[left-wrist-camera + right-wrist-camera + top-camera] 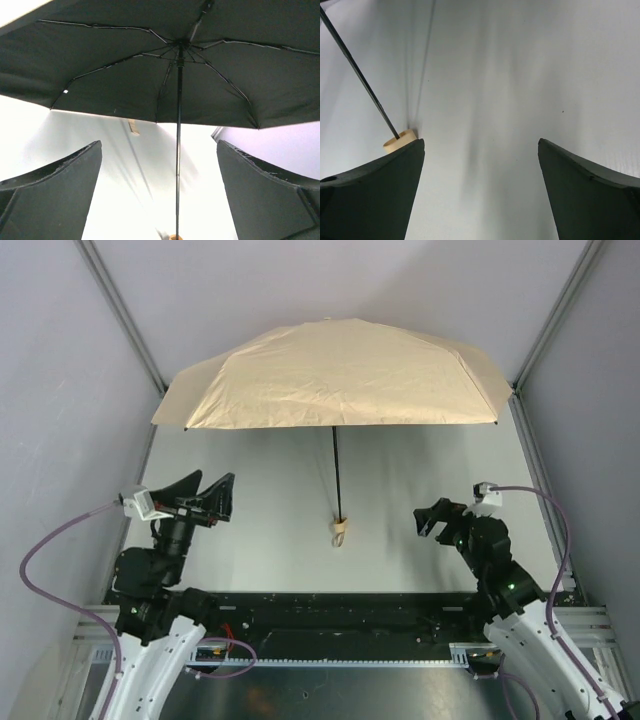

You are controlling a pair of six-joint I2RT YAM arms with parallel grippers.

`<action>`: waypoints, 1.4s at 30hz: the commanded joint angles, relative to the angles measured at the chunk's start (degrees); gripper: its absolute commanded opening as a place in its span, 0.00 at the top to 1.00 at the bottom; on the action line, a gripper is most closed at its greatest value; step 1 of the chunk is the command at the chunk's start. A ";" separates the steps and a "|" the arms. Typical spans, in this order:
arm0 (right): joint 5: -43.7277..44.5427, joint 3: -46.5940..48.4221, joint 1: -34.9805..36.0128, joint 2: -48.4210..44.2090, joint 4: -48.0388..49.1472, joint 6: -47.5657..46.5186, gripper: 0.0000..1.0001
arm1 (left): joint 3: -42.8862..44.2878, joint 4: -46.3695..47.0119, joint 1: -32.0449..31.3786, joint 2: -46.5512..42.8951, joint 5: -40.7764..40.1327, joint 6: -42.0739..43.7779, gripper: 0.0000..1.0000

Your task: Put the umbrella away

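The umbrella (330,375) stands open at the back of the table, its beige canopy spread wide. Its thin black shaft (337,472) runs down to a small tan handle (340,531) resting on the table. My left gripper (210,498) is open, left of the shaft and apart from it; in the left wrist view the shaft (178,150) rises between the wide jaws into the dark underside of the canopy (150,65). My right gripper (432,520) is open, right of the handle, holding nothing. In the right wrist view the handle (399,140) peeks over the left finger (375,195).
White walls enclose the table (260,540) on the left, back and right, with metal frame posts (120,315) in the corners. The canopy's edges nearly reach both side walls. A black rail (340,610) runs along the near edge between the arm bases.
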 commanded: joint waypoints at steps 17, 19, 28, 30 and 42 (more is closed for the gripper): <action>-3.23 7.70 19.42 37.76 49.23 5.73 0.01 | -1.74 -8.46 -11.01 3.69 0.34 -2.86 0.01; 2.64 9.31 25.16 45.32 58.37 1.80 0.01 | -2.82 -9.67 -11.40 3.94 -0.39 -5.07 0.01; 9.84 26.34 24.80 68.19 60.00 -0.31 0.09 | -2.96 -10.03 -11.56 15.99 11.55 -8.77 0.09; 6.40 29.44 22.44 70.68 58.69 0.16 0.15 | -3.34 -9.64 -11.60 18.71 13.22 -9.56 0.11; -9.11 42.83 13.90 81.98 57.32 2.51 0.56 | -7.19 -2.31 -11.62 24.70 15.88 -12.16 0.08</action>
